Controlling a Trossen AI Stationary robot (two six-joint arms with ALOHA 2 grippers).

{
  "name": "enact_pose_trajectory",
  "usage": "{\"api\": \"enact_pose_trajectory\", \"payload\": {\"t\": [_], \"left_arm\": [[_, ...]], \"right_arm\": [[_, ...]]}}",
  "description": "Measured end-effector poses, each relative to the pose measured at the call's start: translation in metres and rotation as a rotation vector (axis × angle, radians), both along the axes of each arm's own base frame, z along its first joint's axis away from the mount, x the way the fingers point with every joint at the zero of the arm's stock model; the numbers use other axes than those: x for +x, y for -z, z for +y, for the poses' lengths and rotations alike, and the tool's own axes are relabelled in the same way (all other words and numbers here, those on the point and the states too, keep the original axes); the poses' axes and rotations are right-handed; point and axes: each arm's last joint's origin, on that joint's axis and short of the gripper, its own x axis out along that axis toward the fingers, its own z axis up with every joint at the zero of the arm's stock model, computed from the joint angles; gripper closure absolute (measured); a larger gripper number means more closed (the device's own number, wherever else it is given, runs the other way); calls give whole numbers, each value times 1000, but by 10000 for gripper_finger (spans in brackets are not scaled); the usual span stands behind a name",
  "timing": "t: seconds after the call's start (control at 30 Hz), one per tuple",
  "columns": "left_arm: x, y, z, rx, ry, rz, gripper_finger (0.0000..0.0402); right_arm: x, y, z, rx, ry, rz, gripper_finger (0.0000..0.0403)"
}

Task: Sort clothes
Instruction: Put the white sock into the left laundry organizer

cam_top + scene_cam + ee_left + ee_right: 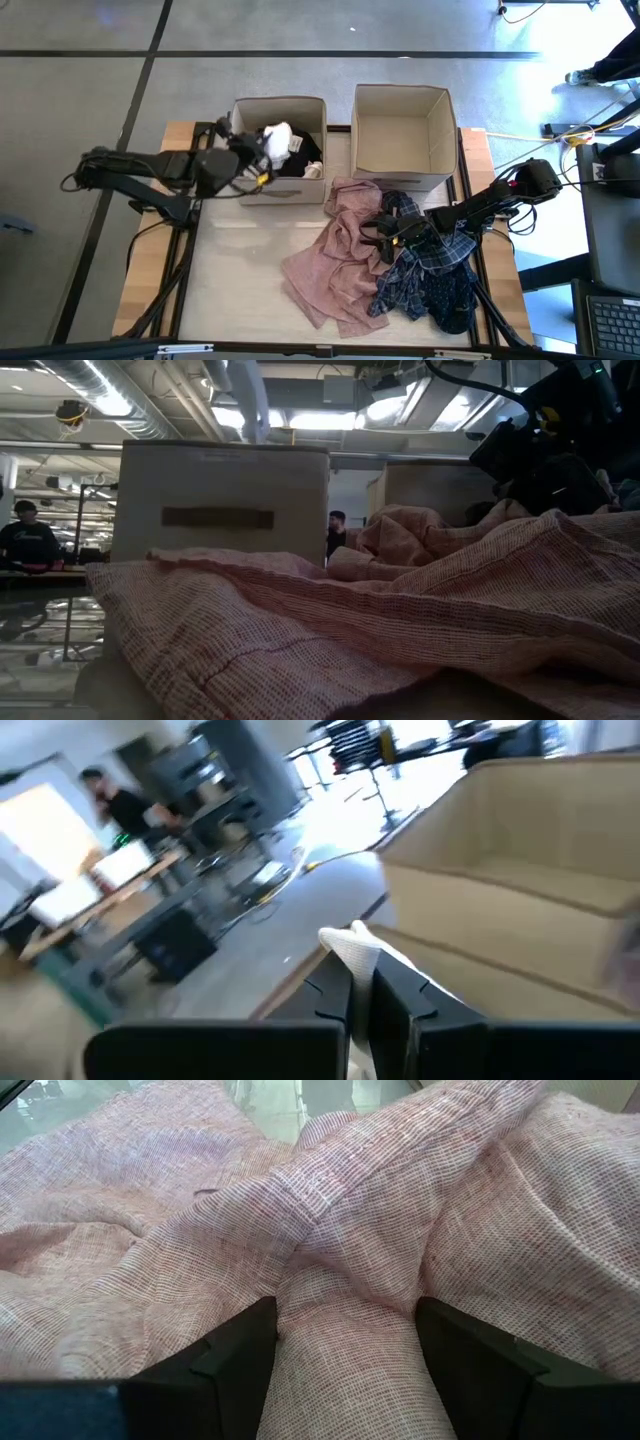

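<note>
Table (240,260) – light wood, two beige fabric boxes at the far edge. Left box (280,188) holds dark and white garments; right box (400,130) stands beside it. Pale pink garment (335,260) sprawls crumpled in front of the boxes, touching the blue plaid garment (415,275) on its right. Right gripper (385,238) sits at their seam, jaws spread wide – pink fabric bunched between them. Left gripper (268,150) hovers over the left box, jaws pressed together, pinching a white garment (352,948).
</note>
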Motion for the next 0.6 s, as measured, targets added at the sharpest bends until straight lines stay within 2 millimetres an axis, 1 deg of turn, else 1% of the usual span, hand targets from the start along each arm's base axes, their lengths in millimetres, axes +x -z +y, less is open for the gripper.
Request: {"api": "enact_pose_trajectory", "payload": {"t": [0.13, 0.3, 0.4, 0.5, 0.6], "left_arm": [[1, 5, 17, -30, -82, 1, 381], [0, 9, 32, -51, -134, 15, 359], [0, 10, 37, -63, -132, 23, 331], [0, 12, 40, -73, -136, 28, 294], [0, 11, 37, -87, -115, 12, 258]], "right_arm": [[0, 0, 0, 0, 0, 0, 160], [0, 0, 0, 0, 0, 0, 160], [0, 0, 0, 0, 0, 0, 160], [0, 0, 0, 0, 0, 0, 160], [0, 0, 0, 0, 0, 0, 160]]}}
